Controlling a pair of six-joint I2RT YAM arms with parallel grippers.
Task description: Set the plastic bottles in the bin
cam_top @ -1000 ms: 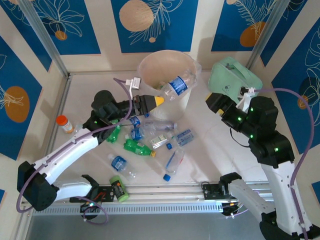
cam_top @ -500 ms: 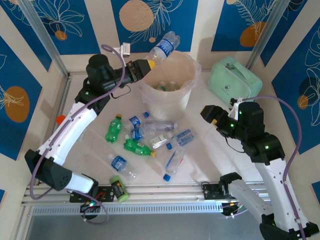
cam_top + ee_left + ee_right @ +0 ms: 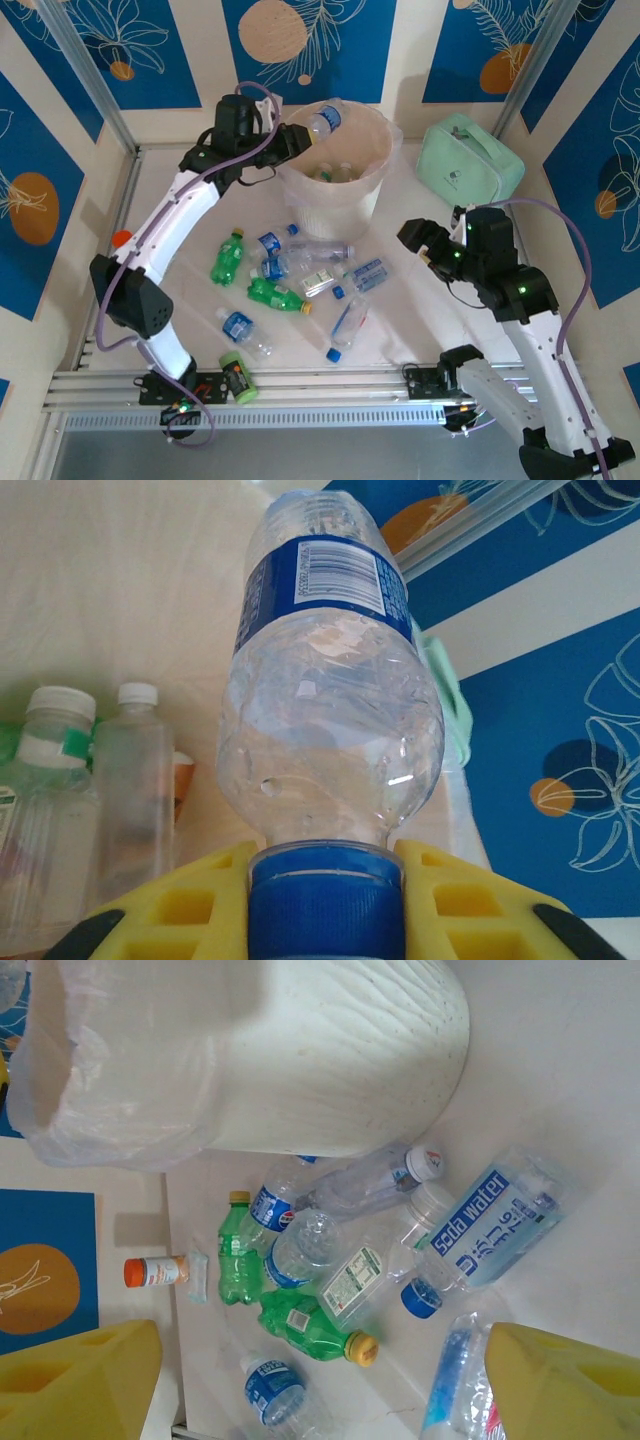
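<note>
Pinching a bottle (image 3: 330, 680) by its cap (image 3: 325, 902) over the bin (image 3: 340, 196), I'd centre my left gripper (image 3: 297, 136) before releasing; right gripper (image 3: 320, 1380) gapes empty.

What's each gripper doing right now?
Left gripper: shut on a bottle by its cap, over the bin.
Right gripper: open, empty.

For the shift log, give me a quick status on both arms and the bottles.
Left gripper shut on a blue-capped bottle, over the bin. Right gripper open, holding nothing, above the loose bottles. Bin mouth unobstructed.
</note>
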